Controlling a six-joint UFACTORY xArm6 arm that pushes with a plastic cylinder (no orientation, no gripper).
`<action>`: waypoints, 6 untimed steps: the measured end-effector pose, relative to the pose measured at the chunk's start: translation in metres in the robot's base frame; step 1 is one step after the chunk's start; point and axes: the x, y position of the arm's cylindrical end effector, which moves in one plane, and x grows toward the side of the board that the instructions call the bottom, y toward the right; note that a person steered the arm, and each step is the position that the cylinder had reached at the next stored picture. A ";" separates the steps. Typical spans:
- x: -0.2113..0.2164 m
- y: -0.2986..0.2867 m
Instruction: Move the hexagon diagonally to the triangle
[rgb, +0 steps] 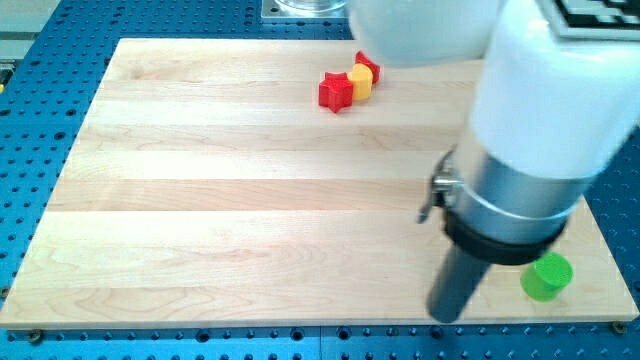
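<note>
Wood planks in pale maple make up the board (250, 200), resting on a blue perforated table (40, 60). Near the view's top sit a red star block (336, 92), a yellow block (361, 82) and another red block (367, 67), touching in a cluster. A green block (546, 276), possibly the hexagon, lies at lower right, just beside my tip (446, 316). No jaws exist on this rod. A black-and-white marker (600, 12) shows on the white arm (540, 90).

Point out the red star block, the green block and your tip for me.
red star block (336, 92), camera view, middle of its top face
green block (547, 276), camera view, its top face, shape unclear
my tip (446, 316), camera view, very end of the rod, left of the green block
</note>
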 end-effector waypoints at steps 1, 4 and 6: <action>0.000 0.025; -0.006 0.160; -0.067 0.137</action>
